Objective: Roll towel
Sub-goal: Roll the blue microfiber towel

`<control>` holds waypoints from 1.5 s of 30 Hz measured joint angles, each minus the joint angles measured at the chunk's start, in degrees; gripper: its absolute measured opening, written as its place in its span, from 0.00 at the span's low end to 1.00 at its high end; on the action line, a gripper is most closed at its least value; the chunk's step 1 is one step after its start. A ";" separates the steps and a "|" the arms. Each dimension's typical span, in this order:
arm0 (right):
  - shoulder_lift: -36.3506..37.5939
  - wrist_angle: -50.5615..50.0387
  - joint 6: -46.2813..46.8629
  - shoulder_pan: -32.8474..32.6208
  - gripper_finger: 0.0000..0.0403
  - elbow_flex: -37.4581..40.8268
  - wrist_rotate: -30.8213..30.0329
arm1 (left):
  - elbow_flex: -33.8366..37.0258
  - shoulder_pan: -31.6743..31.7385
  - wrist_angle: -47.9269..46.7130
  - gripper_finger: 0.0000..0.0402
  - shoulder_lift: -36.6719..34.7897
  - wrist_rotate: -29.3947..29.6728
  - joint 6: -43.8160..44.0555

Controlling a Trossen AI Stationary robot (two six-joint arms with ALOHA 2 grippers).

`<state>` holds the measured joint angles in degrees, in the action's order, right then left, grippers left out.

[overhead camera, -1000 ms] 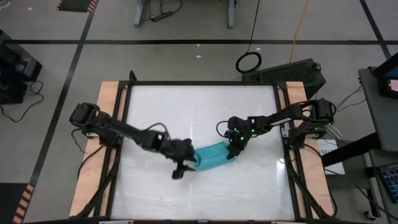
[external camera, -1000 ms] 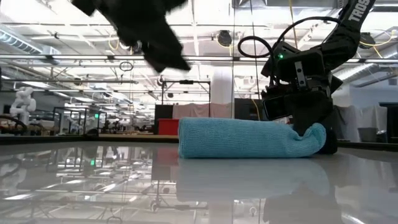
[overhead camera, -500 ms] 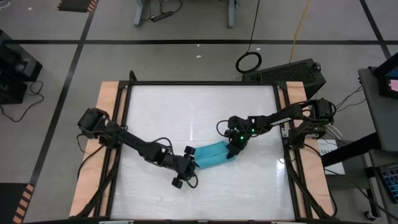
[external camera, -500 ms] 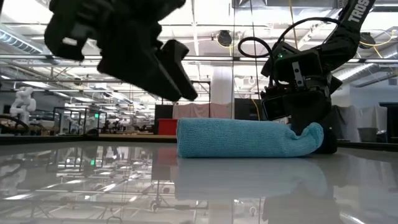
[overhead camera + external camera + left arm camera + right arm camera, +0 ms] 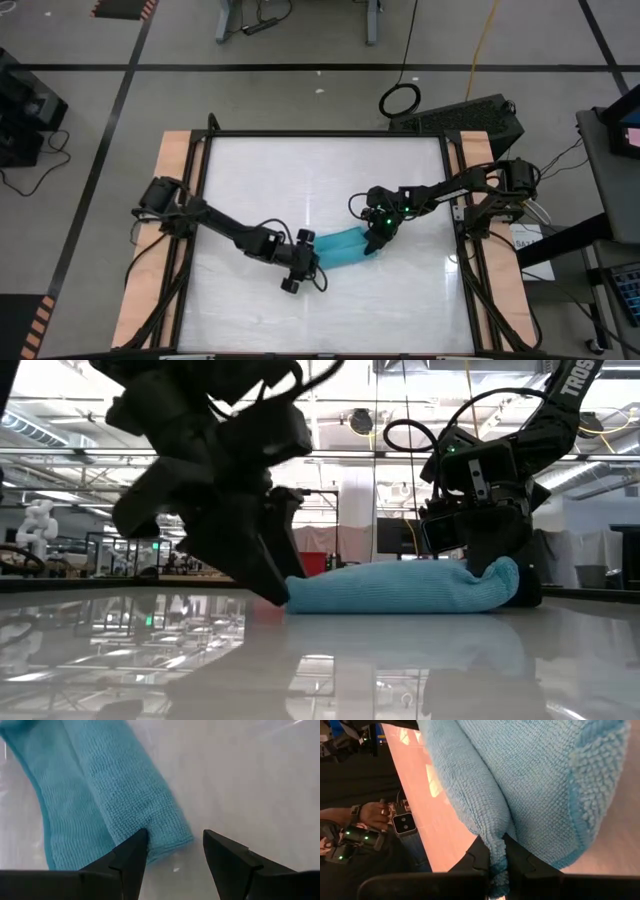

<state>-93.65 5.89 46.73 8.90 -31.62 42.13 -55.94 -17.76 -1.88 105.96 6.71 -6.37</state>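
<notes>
Here, towel (image 5: 342,248) lies rolled, turquoise.

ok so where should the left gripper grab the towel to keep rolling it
Probably the free end of the towel, the corner nearest the left gripper, coming in low along the table from that end. The open fingers already straddle that corner, and the folded layers there are thick enough to pinch. The right gripper is pinching the opposite end.

Both tools (left (image 5: 268,575), right (image 5: 500,570)) touch towel (image 5: 400,587).
</notes>
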 joint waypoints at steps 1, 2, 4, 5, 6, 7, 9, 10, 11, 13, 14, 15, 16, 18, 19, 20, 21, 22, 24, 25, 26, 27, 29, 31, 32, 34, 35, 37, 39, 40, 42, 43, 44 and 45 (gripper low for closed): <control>0.00 0.04 0.06 0.00 0.03 0.00 0.00 | -0.03 0.35 -0.01 0.50 0.37 -0.09 1.06; 0.00 0.05 0.12 0.01 0.03 0.00 0.00 | -0.07 0.66 0.05 0.50 0.73 -0.23 2.20; 0.00 0.30 0.13 0.01 0.03 0.00 0.02 | -0.08 1.51 0.03 0.50 1.15 -0.62 4.77; 0.00 0.37 0.06 0.01 0.03 0.00 0.04 | -0.15 1.89 0.31 0.50 1.45 -1.05 5.95; 0.07 0.37 -0.21 0.01 0.03 0.00 0.07 | -0.15 2.30 0.55 0.50 1.74 -1.52 6.80; 0.40 0.39 -0.56 0.00 0.03 0.07 0.11 | -0.16 2.66 0.69 0.49 2.04 -1.79 7.34; 0.84 0.83 -1.40 -0.02 0.04 0.16 0.07 | -0.20 3.26 0.76 0.46 2.34 -2.28 7.59; 1.49 0.85 -2.12 -0.02 0.05 0.24 -0.32 | -0.20 3.44 0.76 0.43 2.40 -2.28 7.59; 2.18 0.95 -3.18 0.03 0.07 0.28 -1.74 | -0.20 3.70 0.75 0.39 2.42 -2.35 7.59; 3.79 0.89 -4.37 0.34 0.13 0.28 -3.44 | -0.20 4.30 0.74 0.30 2.44 -2.95 7.54; 4.81 0.61 -4.90 0.36 0.16 0.28 -4.04 | -0.20 4.60 0.74 0.25 2.44 -3.34 7.56; 5.93 0.54 -5.28 0.53 0.20 0.28 -4.13 | -0.20 4.89 0.71 0.19 2.44 -3.81 7.56; 6.98 0.46 -5.77 0.62 0.24 0.28 -4.00 | -0.20 5.17 0.72 0.14 2.44 -4.34 7.55; 9.06 0.42 -7.12 1.14 0.32 0.26 -3.78 | -0.20 5.75 0.91 0.06 2.44 -5.51 7.56; 10.33 0.39 -8.11 1.33 0.36 0.26 -3.78 | -0.20 6.04 0.99 0.04 2.46 -5.72 7.56; 11.80 0.19 -9.58 1.38 0.40 0.26 -3.73 | -0.18 6.30 1.19 0.04 2.49 -5.88 7.56; 13.41 -0.17 -11.16 1.31 0.43 0.19 -3.57 | -0.15 6.58 1.49 0.05 2.51 -6.35 7.56; 15.09 -0.61 -12.73 1.25 0.46 0.15 -3.54 | -0.13 6.89 1.88 0.05 2.55 -7.02 7.56; 18.25 -2.42 -15.87 0.83 0.49 0.11 -3.91 | -0.07 7.40 3.08 0.05 2.65 -8.90 7.57; 19.90 -3.66 -17.59 0.57 0.50 0.11 -4.73 | -0.02 7.63 3.78 0.05 2.71 -10.35 7.59; 21.52 -5.05 -19.47 0.19 0.51 0.11 -6.01 | 0.00 7.83 4.43 0.05 2.76 -11.81 7.62; 23.23 -6.39 -20.97 -0.33 0.51 0.11 -7.32 | 0.02 7.85 4.96 0.05 2.84 -13.15 7.63; 26.50 -9.98 -23.87 -1.23 0.51 0.04 -10.20 | 0.02 7.73 5.34 0.04 2.84 -15.37 7.63; 29.20 -14.07 -27.07 -2.11 0.50 0.04 -13.13 | 0.04 7.61 5.29 0.04 2.84 -17.15 7.65; 30.41 -15.92 -28.91 -2.66 0.49 0.04 -14.69 | 0.04 7.57 5.19 0.04 2.84 -18.02 7.66; 32.55 -18.11 -33.53 -4.41 0.48 0.04 -17.25 | 0.04 7.52 5.10 0.04 2.84 -19.71 7.68; 33.26 -18.44 -36.17 -5.76 0.47 0.04 -17.65 | 0.04 7.57 5.11 0.04 2.84 -20.37 7.71; 34.01 -17.56 -41.51 -9.26 0.46 0.04 -19.94 | 0.04 7.54 5.11 0.04 2.84 -21.23 7.80; 33.87 -15.99 -46.72 -13.24 0.46 0.04 -23.04 | 0.04 7.52 5.14 0.04 2.84 -21.61 7.80; 33.27 -14.77 -49.25 -15.20 0.46 0.04 -24.45 | 0.04 7.52 5.15 0.04 2.84 -21.68 7.80; 31.58 -13.27 -53.56 -18.79 0.46 0.00 -27.20 | 0.04 7.57 5.21 0.04 2.84 -21.77 7.80; 30.54 -13.19 -55.06 -20.27 0.46 0.00 -28.37 | 0.04 7.57 5.22 0.04 2.84 -21.82 7.80; 29.34 -12.91 -56.11 -21.48 0.46 0.00 -29.71 | 0.04 7.57 5.22 0.04 2.84 -21.82 7.80; 28.04 -12.65 -56.91 -22.53 0.46 0.00 -30.98 | 0.04 7.57 5.24 0.04 2.84 -21.82 7.80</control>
<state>-65.60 -6.76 -10.18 -13.63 -31.62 11.15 -55.90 -10.20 3.35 108.79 -15.11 1.43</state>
